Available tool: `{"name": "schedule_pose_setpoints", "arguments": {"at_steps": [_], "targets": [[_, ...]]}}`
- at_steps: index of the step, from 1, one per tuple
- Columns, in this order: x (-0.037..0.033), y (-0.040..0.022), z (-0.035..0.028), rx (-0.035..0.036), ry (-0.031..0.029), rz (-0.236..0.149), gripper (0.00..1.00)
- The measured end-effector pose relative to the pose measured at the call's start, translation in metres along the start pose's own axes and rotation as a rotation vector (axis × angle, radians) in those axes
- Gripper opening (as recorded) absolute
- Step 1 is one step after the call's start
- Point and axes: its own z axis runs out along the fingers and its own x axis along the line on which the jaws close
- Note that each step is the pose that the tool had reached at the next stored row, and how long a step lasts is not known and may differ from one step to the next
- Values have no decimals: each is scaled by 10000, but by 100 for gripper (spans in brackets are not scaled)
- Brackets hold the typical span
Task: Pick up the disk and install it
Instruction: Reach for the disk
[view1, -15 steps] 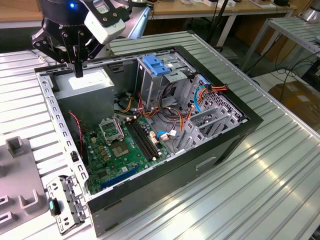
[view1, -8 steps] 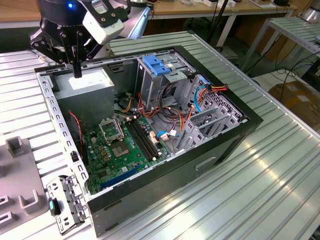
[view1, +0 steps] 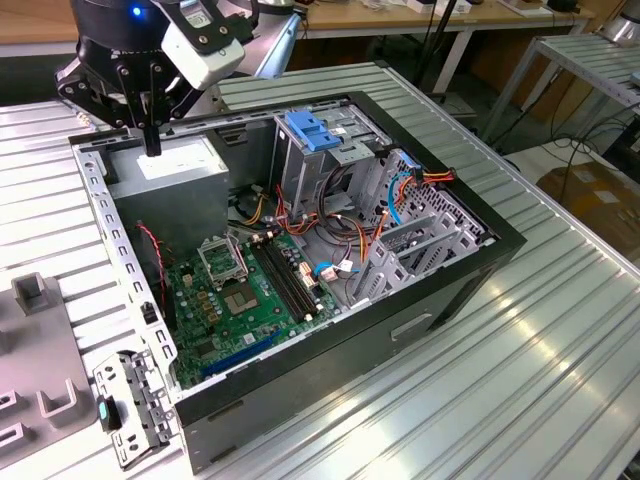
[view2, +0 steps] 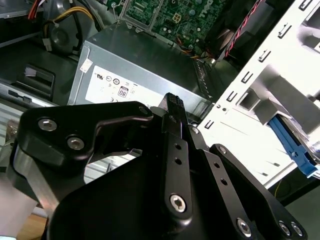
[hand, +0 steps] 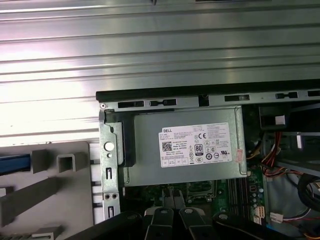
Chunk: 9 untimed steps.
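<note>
My gripper (view1: 151, 148) hangs over the far left corner of the open computer case (view1: 440, 290), just above the grey power-supply box (view1: 175, 165). Its black fingers are shut together with nothing between them; they show in both wrist views as a narrow closed pair (view2: 172, 99) (hand: 171, 194). The disk's grey body is partly in view. A blue plastic strip (hand: 14, 164) lies at the edge of the grey holder beside the case, and it belongs to the disk. The same kind of blue strip (view2: 295, 147) shows past the case's white frame.
Inside the case are a green motherboard (view1: 240, 290), a tall metal drive cage topped by a blue latch (view1: 310, 130), and loose coloured cables (view1: 390, 200). A grey moulded fixture (view1: 40, 390) sits left of the case on the ribbed metal table (view1: 520, 380).
</note>
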Motion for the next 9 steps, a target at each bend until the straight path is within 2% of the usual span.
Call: {"name": "schedule_pose_setpoints", "arguments": {"at_steps": [9], "targets": [[40, -3, 0, 0, 0, 0, 11]]}}
